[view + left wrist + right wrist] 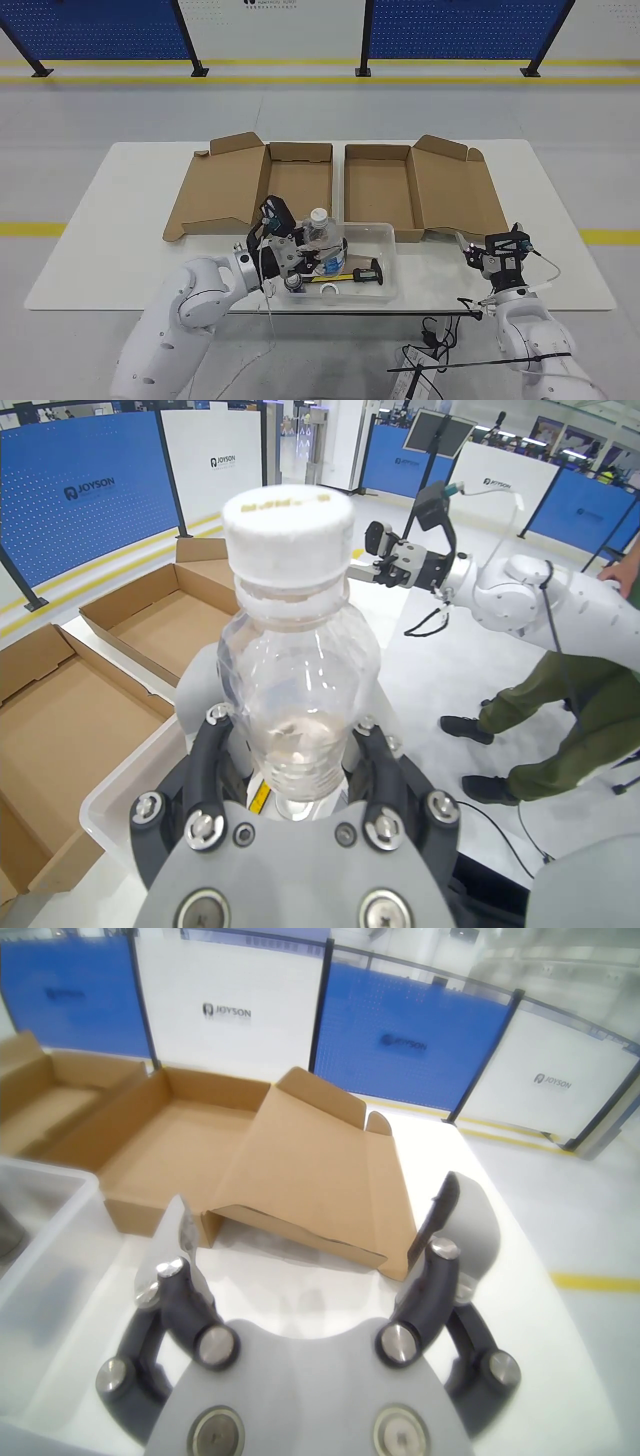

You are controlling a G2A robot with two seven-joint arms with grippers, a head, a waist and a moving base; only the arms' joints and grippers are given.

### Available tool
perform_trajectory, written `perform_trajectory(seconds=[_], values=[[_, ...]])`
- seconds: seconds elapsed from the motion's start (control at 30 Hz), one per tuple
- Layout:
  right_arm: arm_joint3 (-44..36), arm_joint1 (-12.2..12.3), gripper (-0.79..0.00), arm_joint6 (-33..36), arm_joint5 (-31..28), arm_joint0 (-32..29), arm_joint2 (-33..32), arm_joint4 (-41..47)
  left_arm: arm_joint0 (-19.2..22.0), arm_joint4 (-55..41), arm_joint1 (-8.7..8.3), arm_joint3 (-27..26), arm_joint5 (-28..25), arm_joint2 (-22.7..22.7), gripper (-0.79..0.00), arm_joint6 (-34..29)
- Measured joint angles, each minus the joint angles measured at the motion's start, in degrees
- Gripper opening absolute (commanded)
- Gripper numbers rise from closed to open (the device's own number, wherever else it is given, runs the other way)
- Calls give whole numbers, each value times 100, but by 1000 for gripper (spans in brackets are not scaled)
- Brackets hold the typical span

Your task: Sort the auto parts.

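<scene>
My left gripper (305,245) is shut on a clear plastic bottle (300,680) with a white cap (318,215), held upright above the clear plastic bin (385,232). In the bin lie a black part with a yellow strip (352,274) and other small parts, partly hidden by the gripper. My right gripper (315,1213) stands open and empty over the table's right front, near the right cardboard box (200,1158); the top view has it (495,247) right of the bin.
Two open cardboard boxes sit side by side behind the bin, the left one (300,185) and the right one (378,195), each with its lid folded outward. A person's legs (550,710) stand off the table's front side, near my right arm.
</scene>
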State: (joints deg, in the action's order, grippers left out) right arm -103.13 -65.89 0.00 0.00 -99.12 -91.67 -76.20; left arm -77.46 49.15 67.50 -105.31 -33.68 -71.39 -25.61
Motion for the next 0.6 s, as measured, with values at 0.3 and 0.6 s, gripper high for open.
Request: perform_trajectory(seconds=[0.3,0.6], values=[[0,0,0,0,0,0,0,0,171,257,25,120,139,125,-785,215],[0,0,0,0,0,0,0,0,171,259,25,120,139,125,-785,215]])
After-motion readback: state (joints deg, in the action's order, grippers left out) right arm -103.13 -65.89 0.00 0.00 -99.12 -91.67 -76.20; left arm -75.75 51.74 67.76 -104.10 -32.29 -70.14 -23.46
